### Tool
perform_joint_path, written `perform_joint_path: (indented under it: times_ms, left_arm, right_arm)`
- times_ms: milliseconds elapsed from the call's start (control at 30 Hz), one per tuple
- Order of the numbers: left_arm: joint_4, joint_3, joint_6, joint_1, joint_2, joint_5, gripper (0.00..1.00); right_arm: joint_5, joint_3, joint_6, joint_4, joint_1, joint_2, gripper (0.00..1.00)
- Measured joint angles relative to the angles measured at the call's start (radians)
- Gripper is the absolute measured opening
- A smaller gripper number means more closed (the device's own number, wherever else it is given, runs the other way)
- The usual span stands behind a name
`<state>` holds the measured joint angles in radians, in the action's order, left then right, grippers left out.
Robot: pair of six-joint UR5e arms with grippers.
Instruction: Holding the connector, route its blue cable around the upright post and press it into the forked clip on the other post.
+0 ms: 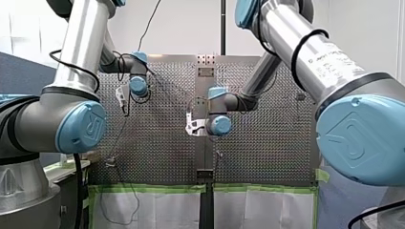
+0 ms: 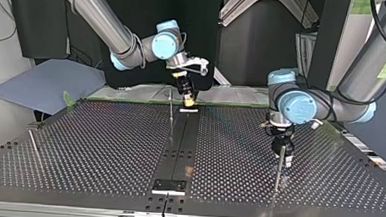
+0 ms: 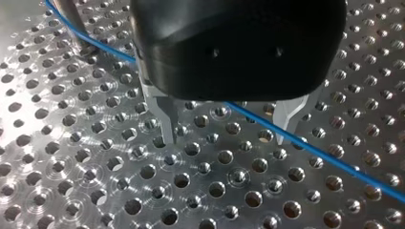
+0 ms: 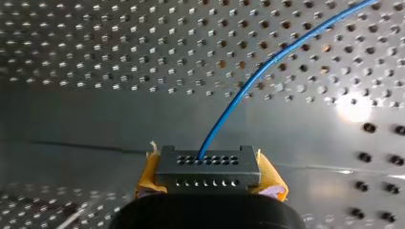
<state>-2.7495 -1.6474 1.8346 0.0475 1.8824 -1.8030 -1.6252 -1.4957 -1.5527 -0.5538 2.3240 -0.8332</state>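
My right gripper (image 4: 208, 191) is shut on the dark grey connector (image 4: 207, 169), gripped between its yellow pads (image 4: 270, 179). The blue cable (image 4: 267, 67) leaves the connector's face and runs ahead over the perforated table. In the top view my right gripper (image 2: 189, 101) hangs low over the table's far middle, beside a thin upright post (image 2: 171, 112). My left gripper (image 3: 228, 128) stands open just above the table, and the blue cable (image 3: 329, 155) runs slantwise between its metal fingers (image 3: 167, 119). A post's foot (image 3: 71, 24) stands by the cable behind it. In the top view my left gripper (image 2: 282, 156) hangs beside another post (image 2: 277, 179).
A dark centre strip (image 2: 178, 153) divides the perforated table (image 2: 89, 148). A thin rod (image 2: 34, 145) leans at the top view's left. A blue-grey sheet (image 2: 42, 83) lies off the table's far left corner. A black cable plugs in at the near edge (image 2: 164, 212).
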Motion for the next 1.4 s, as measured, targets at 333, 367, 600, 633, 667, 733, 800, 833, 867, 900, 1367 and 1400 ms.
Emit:
perform_joint_path:
  times_ms: [333,367,600,633,667,733,800,833,867,900,1367,1400]
  left_arm:
    - [-0.003,0.0,0.001,0.01,0.0,-0.004,1.0]
    - [-0.003,0.0,0.001,0.011,0.0,-0.005,1.0]
    - [-0.004,0.0,0.0,0.014,0.0,-0.006,1.0]
    - [-0.004,0.0,0.0,0.014,0.0,-0.006,1.0]
    - [-0.004,0.0,0.0,0.014,0.0,-0.006,1.0]
    - [-0.004,0.0,0.0,0.014,0.0,-0.006,1.0]
    - [-0.004,0.0,0.0,0.014,0.0,-0.006,1.0]
    - [-0.004,0.0,0.0,0.014,0.0,-0.006,1.0]
    - [-0.004,0.0,0.0,0.014,0.0,-0.006,1.0]
    - [-0.004,0.0,0.0,0.014,0.0,-0.006,1.0]
    - [-0.006,0.0,0.0,0.016,0.0,-0.006,1.0]
    - [-0.007,0.0,0.0,0.016,0.0,-0.006,1.0]
  right_arm:
    - [-0.044,-0.022,0.004,-0.046,0.011,0.089,0.0]
    - [-0.049,-0.022,0.003,-0.052,0.011,0.101,0.0]
    - [-0.058,-0.022,0.002,-0.087,0.009,0.165,0.0]
    - [-0.06,-0.022,0.002,-0.091,0.009,0.174,0.0]
    - [-0.064,-0.022,0.001,-0.097,0.008,0.187,0.0]
    - [-0.071,-0.022,0.001,-0.106,0.005,0.203,0.0]
    - [-0.083,-0.022,0.0,-0.119,0.002,0.224,0.0]
    - [-0.087,-0.021,-0.001,-0.125,0.001,0.233,0.0]
    - [-0.091,-0.021,-0.002,-0.132,0.0,0.244,0.0]
    - [-0.094,-0.021,-0.004,-0.137,-0.001,0.253,0.0]
    - [-0.128,-0.021,-0.011,-0.215,-0.042,0.404,0.0]
    - [-0.129,-0.021,-0.012,-0.22,-0.046,0.413,0.0]
